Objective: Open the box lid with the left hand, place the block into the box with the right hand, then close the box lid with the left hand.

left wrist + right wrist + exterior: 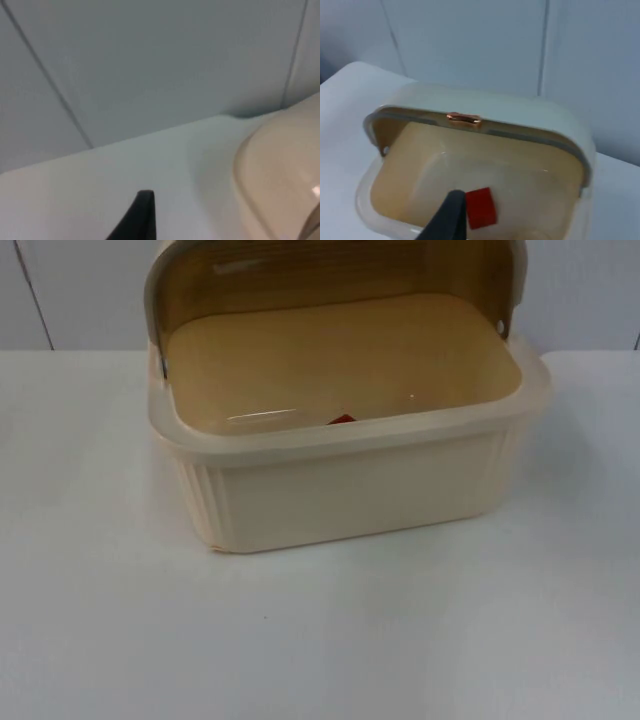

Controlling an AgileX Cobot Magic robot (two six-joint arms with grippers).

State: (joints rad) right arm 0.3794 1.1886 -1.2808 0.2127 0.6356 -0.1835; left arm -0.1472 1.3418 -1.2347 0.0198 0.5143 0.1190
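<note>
R gripper [451, 220]: above box, over the block; jaw state can't tell.
L gripper [142, 220]: beside box, near partition wall [150, 60], waiting; jaw state can't tell.
Box [350, 490]: 1, cream plastic, on table [320, 640]; prob light, stiff, may slide.
Lid [330, 280]: 1, open, tilted back; smooth; push at front rim w/ latch [464, 119].
Block [480, 207]: 1, red, inside box on floor, near front wall; rigid, light.
</note>
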